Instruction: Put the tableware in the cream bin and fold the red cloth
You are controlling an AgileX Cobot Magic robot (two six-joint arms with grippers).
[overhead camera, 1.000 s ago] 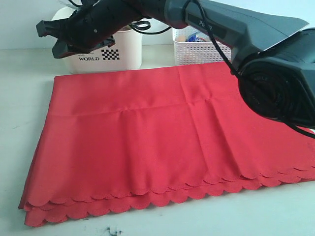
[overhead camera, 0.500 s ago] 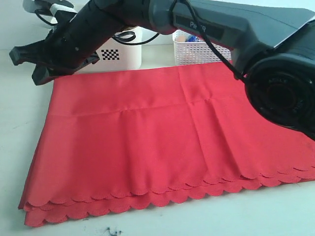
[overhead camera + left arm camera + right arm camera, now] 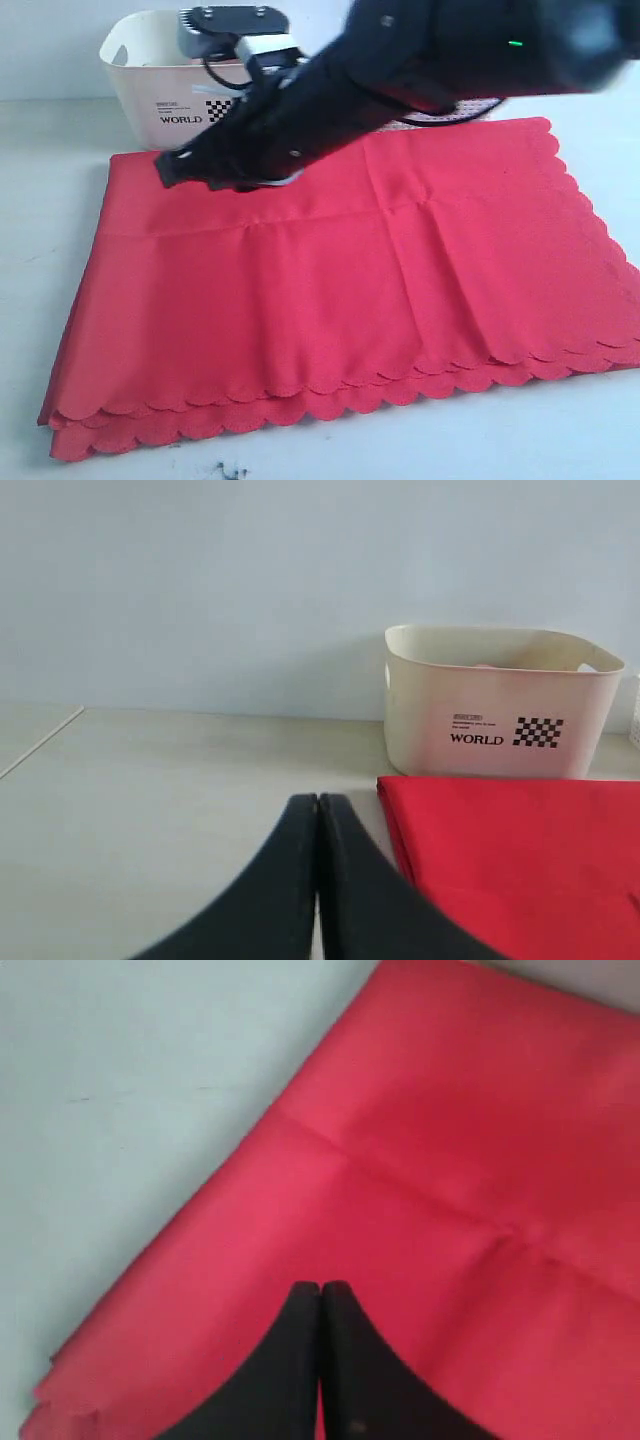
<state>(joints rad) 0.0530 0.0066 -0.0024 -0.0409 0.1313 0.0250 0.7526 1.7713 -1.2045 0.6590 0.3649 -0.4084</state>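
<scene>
**Claws shut, red cloth lying doubled on the desk**

Red cloth (image 3: pixel 330 300) covers most of the pale desk (image 3: pixel 40 200) in the exterior view. It lies flat in two layers. Both scalloped hems show along its near edge, the upper one set slightly back from the lower. More scallops run down its right-hand edge. A shallow crease crosses the cloth from the left side, not far from the far edge, and a second one runs away from it toward the far edge.

The cream bin (image 3: pixel 140 100) stands on the desk just beyond the cloth's far left corner, with its "WORLD" text and checker mark facing the camera. Its solid walls hide most of what is inside, but the pinkish rim of a bowl can be made out in the left wrist view.

The right arm reaches in from the upper right and crosses the middle. It is blurred, and its right claw (image 3: pixel 168 168) is over the far left part of the cloth, near the bin. In the right wrist view this claw (image 3: pixel 320 1286) has its two dark fingers pressed flat together with nothing between them. Below it are the red fabric and its crease, with bare desk off to one side.

The left claw (image 3: pixel 318 800) is likewise fully closed and empty, its fingers meeting along a thin seam. It sits over bare desk just beside the cloth's folded edge (image 3: pixel 520 870), pointing toward the cream bin (image 3: pixel 495 705) and the plain wall behind it.
</scene>
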